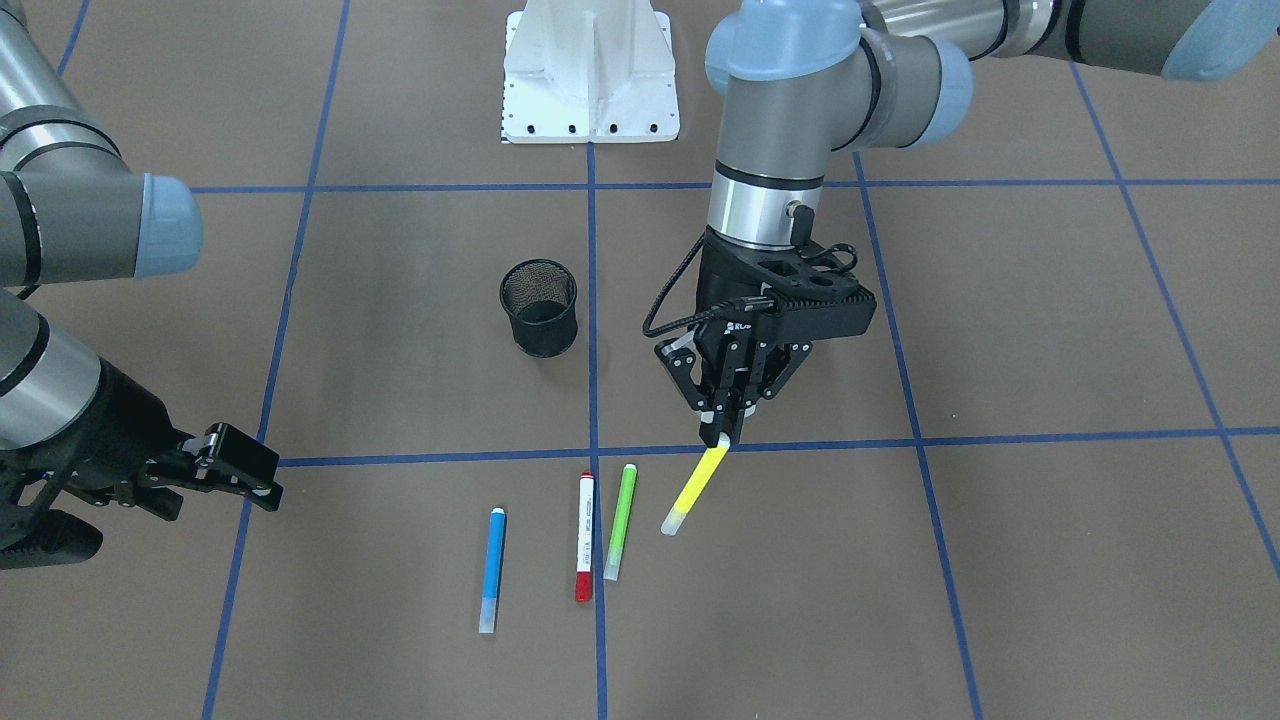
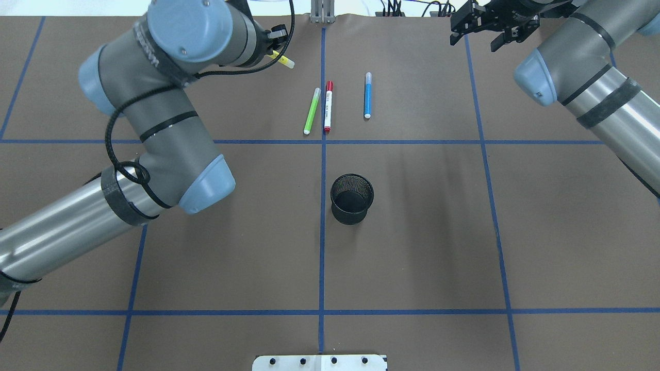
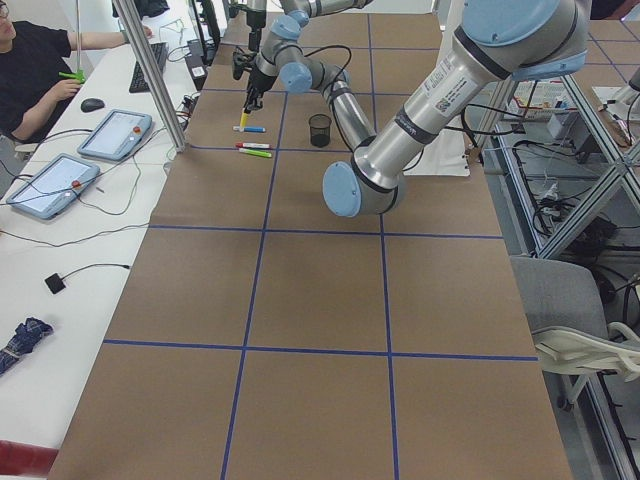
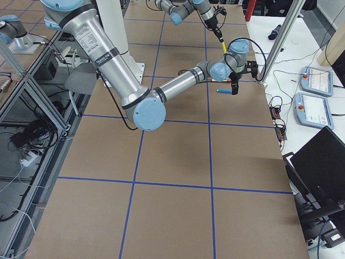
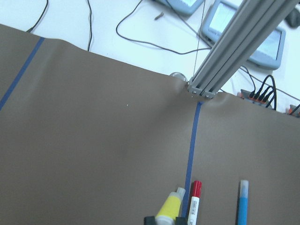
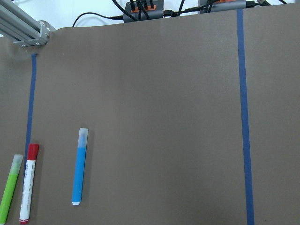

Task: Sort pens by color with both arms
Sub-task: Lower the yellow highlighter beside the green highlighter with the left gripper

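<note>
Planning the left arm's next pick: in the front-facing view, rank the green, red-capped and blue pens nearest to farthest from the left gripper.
1. green pen, nearest the left gripper
2. red-capped pen, beside the green
3. blue pen, apart, view's left

No text reads outright from my station. White pen with red cap (image 1: 585, 540), across the tape line from the mesh cup (image 1: 539, 308): print on barrel, too small. Left gripper (image 1: 722, 435), beside the cup: white logo, illegible. Left arm (image 2: 154, 77): wrist lettering blurred.
</note>
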